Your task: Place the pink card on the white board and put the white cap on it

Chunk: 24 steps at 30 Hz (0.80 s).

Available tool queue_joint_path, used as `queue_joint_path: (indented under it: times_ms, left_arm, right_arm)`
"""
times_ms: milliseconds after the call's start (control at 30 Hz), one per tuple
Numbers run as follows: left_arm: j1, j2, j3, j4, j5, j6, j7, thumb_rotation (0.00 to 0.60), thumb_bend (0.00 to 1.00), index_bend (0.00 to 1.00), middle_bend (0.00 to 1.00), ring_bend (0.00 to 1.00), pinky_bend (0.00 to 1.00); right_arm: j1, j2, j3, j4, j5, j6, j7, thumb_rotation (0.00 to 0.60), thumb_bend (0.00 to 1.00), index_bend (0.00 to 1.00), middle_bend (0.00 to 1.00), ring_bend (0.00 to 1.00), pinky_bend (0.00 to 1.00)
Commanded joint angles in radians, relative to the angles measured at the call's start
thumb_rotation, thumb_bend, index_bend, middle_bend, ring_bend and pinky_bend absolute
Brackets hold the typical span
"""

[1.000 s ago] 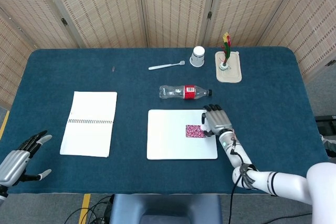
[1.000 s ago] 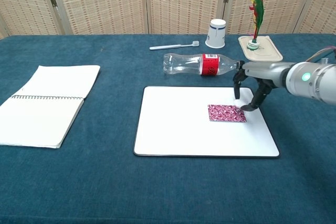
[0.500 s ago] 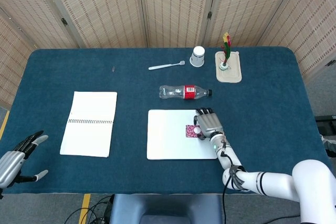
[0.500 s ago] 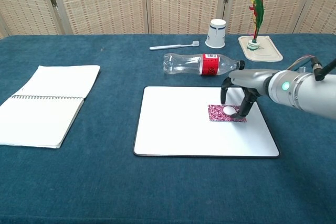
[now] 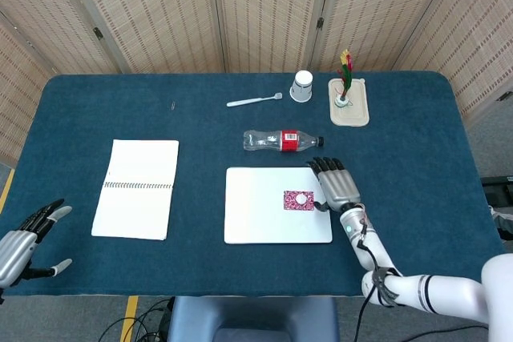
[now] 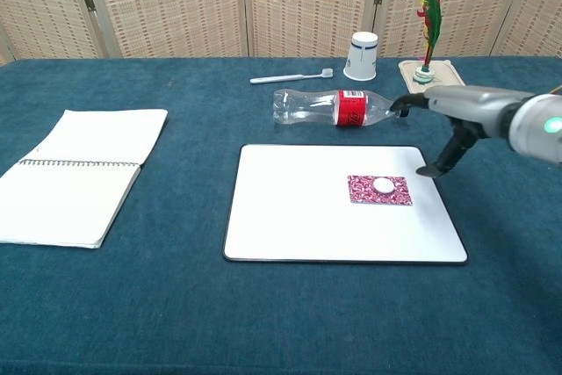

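1. The white cap (image 6: 383,185) sits on the pink card (image 6: 379,190), which lies on the white board (image 6: 299,208) — best to lift the empty, spread right hand (image 5: 337,186) clear without nudging either.
2. Only the head view shows the left hand (image 5: 20,238) — open, at the table (image 5: 401,150) edge.

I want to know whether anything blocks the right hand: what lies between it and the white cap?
Only bare white board and the edge of the pink card lie between the right hand and the white cap, clearest in the chest view.
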Motion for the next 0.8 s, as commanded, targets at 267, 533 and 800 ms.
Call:
queue_joint_path:
  times_ms: [267,533,800]
  left_arm:
    - [0.002,-0.026,-0.021,-0.079,-0.058,-0.05,0.202,0.6,0.25,0.1,0.02,0.0,0.15]
    - [0.024,-0.045,-0.037,-0.104,-0.047,0.008,0.259,0.6,0.25,0.1,0.02,0.0,0.15]
    - [0.051,-0.057,-0.047,-0.132,-0.076,0.029,0.356,0.6,0.25,0.1,0.02,0.0,0.15]
  right_arm:
    - [-0.352,0.233,-0.222,-0.052,-0.501,0.292,0.395,0.6,0.16,0.08,0.05,0.0,0.0]
    - [-0.493,0.255,-0.275,0.074,-0.701,0.423,0.591,0.6,0.16,0.08,0.05,0.0,0.0]
    - [-0.558,0.23,-0.238,0.122,-0.748,0.494,0.493,0.6,0.16,0.08,0.05,0.0,0.0]
